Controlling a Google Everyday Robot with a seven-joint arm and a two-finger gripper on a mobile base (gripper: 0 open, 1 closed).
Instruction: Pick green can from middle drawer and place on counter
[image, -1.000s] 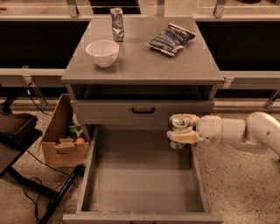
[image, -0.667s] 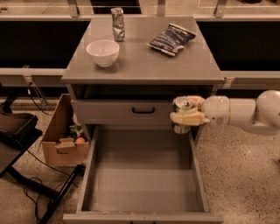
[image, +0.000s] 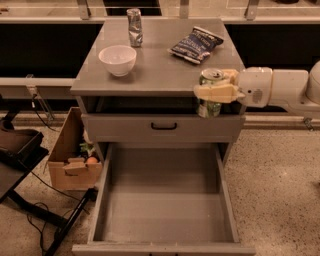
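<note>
The grey cabinet fills the middle of the frame. Its desk (image: 160, 67) runs across the upper centre, and the middle drawer (image: 165, 202) is pulled fully out toward the bottom edge with its floor bare. Above it, the upper drawer front (image: 125, 131) with a black handle is closed. The white arm (image: 287, 89) reaches in from the right edge, higher in the frame than it was a moment ago. A cardboard box (image: 70, 150) sits on the floor at lower left. On the desk a dark chip bag (image: 196, 44) lies at upper right, a white bowl (image: 117, 59) at left, and a crinkled silver can (image: 134, 27) at the back. The hand (image: 215, 90) is at the desk's front right corner, clamped around the green can (image: 208, 108). Earlier the can hung beside the upper drawer front. It is now raised, with its silver top above the desk surface and its base below the edge.
</note>
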